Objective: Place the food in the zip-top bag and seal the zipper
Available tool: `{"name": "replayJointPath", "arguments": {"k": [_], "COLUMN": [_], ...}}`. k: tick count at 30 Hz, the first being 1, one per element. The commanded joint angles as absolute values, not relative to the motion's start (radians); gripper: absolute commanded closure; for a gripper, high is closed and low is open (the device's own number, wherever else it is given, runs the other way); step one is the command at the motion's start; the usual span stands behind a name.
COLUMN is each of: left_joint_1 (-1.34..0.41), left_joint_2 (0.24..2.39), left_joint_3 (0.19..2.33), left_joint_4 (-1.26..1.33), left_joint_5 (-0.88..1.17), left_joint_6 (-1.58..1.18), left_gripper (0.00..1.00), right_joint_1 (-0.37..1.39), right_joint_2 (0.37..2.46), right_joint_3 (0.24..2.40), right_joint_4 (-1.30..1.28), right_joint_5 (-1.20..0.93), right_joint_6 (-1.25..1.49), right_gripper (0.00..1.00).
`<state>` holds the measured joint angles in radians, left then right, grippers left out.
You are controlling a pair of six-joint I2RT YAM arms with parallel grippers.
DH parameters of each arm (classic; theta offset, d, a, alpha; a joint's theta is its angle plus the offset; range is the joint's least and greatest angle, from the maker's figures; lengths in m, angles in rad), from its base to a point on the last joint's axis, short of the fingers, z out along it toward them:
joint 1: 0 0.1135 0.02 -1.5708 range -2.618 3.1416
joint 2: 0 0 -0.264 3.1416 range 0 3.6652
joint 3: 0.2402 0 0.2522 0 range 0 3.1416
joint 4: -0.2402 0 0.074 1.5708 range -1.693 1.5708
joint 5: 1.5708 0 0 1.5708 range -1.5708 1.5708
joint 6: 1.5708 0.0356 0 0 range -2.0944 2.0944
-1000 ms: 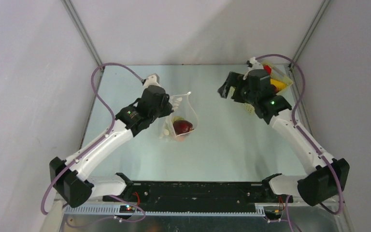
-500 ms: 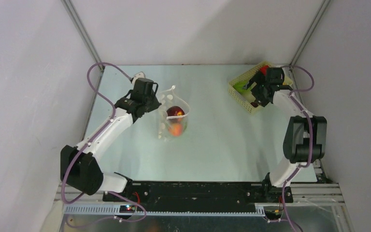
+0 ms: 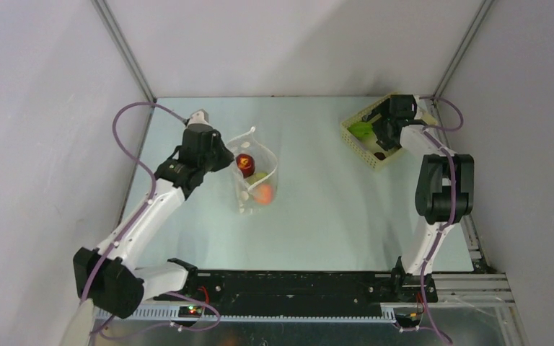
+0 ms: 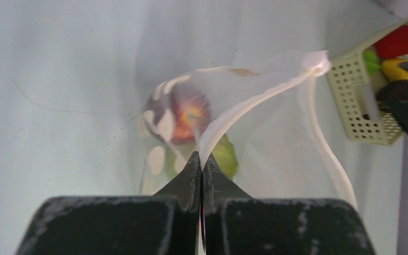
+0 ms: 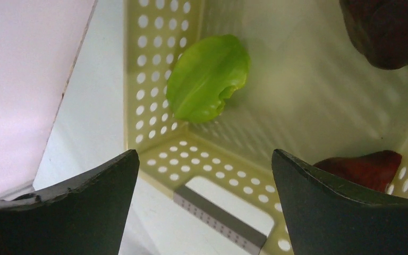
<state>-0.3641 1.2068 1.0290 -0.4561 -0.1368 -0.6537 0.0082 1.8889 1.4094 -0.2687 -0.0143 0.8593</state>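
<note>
My left gripper [image 3: 223, 155] is shut on the whitish zipper strip [image 4: 255, 98] of the transparent zip-top bag [image 3: 258, 180] and holds its mouth up; the shut fingertips show in the left wrist view [image 4: 201, 159]. Inside the bag lie a red piece [image 4: 187, 114], a green piece [image 4: 226, 158] and an orange piece [image 3: 263, 193]. My right gripper [image 3: 381, 135] is open and empty over the pale yellow basket [image 3: 353, 142]; the right wrist view shows it [image 5: 204, 175] above the basket wall. In the basket lie a green piece [image 5: 207, 77], a dark maroon piece [image 5: 388, 32] and a dark red piece [image 5: 366, 167].
The basket [image 4: 358, 87] stands at the table's back right corner, near the enclosure walls, and also holds a red piece [image 4: 401, 40] and a yellow piece [image 4: 398, 69]. The pale green tabletop [image 3: 332, 216] lies between bag and basket.
My right arm has swung back to the basket and lowered, open, into it. My left gripper has drawn the bag's mouth back and to the left, still gripping the strip.
</note>
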Motion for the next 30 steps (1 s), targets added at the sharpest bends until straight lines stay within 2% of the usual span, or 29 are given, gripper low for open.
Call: {"name": "replayJointPath", "arguments": {"k": [1, 6, 22, 30], "left_joint_1": [-0.363, -0.362, -0.363, -0.363], "left_joint_2": [1.132, 1.117, 1.139, 1.144], "left_joint_3": [1.017, 1.002, 0.986, 0.991], "left_joint_4": [-0.409, -0.390, -0.345, -0.348], "left_joint_5": [-0.082, -0.041, 0.023, 0.016], "left_joint_6": [-0.640, -0.637, -0.632, -0.636], "left_gripper": [1.00, 1.00, 1.00, 1.00], "right_joint_1": [-0.013, -0.027, -0.024, -0.016], "right_joint_2": [1.949, 2.018, 2.074, 2.091], "right_joint_3": [1.440, 1.442, 1.445, 1.462], "right_joint_4": [-0.228, -0.152, -0.052, -0.017], "right_joint_5": [0.053, 0.032, -0.018, -0.035], "right_joint_6": [0.954, 1.009, 1.058, 1.058], "right_gripper": [0.02, 0.06, 0.07, 0.13]}}
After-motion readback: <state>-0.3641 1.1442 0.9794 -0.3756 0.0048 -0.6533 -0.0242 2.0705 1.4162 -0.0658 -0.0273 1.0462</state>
